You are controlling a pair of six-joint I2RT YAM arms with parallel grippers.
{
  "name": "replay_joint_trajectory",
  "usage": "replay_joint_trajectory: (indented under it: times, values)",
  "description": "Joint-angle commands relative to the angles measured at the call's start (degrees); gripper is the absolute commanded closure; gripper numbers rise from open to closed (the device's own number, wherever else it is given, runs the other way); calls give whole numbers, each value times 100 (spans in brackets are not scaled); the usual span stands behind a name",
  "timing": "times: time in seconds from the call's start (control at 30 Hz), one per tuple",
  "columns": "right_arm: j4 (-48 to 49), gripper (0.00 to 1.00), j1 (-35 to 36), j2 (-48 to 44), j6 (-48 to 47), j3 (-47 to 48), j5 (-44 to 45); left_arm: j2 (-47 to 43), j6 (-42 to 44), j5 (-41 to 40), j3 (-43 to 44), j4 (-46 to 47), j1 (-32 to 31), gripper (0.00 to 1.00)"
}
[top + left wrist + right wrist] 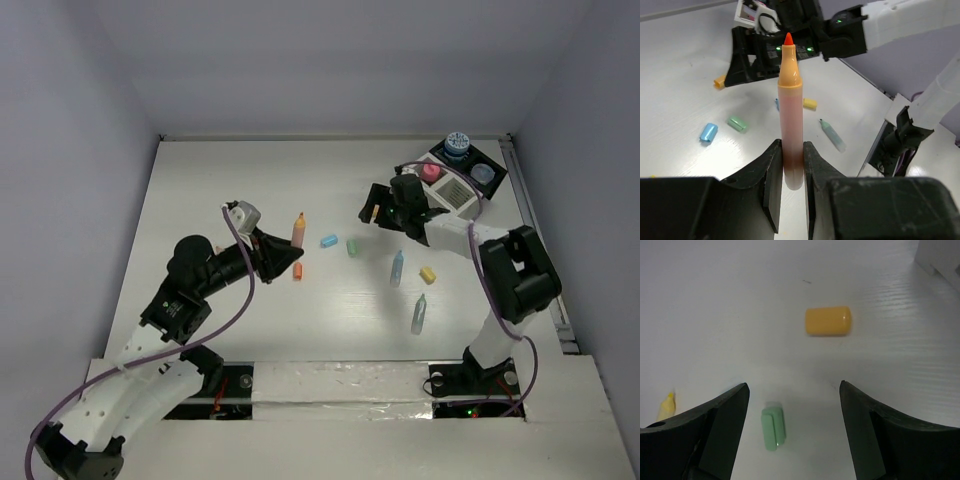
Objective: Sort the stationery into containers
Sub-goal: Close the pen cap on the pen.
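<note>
Orange marker [791,115], pinched by its tail in the left pincer [791,150], points straight out. Containers [458,194] lie well right, nearer the spread right pincer [793,385].

Sticks [397,268] before the containers [455,192]

The lower end of the orange marker [790,115] shows between the left gripper's fingertips, and its barrel covers most of a blue piece [776,104] behind. Beside the right gripper [793,405], a yellow piece [666,406] is half hidden, perhaps a pen tip. The white box [940,255] is cut off by the picture's corner.
</note>
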Motion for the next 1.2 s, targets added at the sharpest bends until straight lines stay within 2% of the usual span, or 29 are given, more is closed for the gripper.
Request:
replay_joint_trajectory:
  times: [0.0,0.33,0.57,0.87,0.97,1.17]
  values:
    - [536,21,-17,427,349,477,147,66,33,720,28,490,181,100]
    - [501,21,-69,1280,385,1172,542,58,68,615,46,420,182,100]
    - [343,21,-69,1554,166,1462,850,40,68,624,37,437,182,100]
    - [0,25,-69,1826,-142,1612,753,5,76,606,46,420,234,100]
    - [-166,27,-69,1818,-335,1647,710,5,76,615,46,420,234,100]
    - [-1122,29,-69,1940,-968,2103,919,-30,68,624,46,429,234,100]
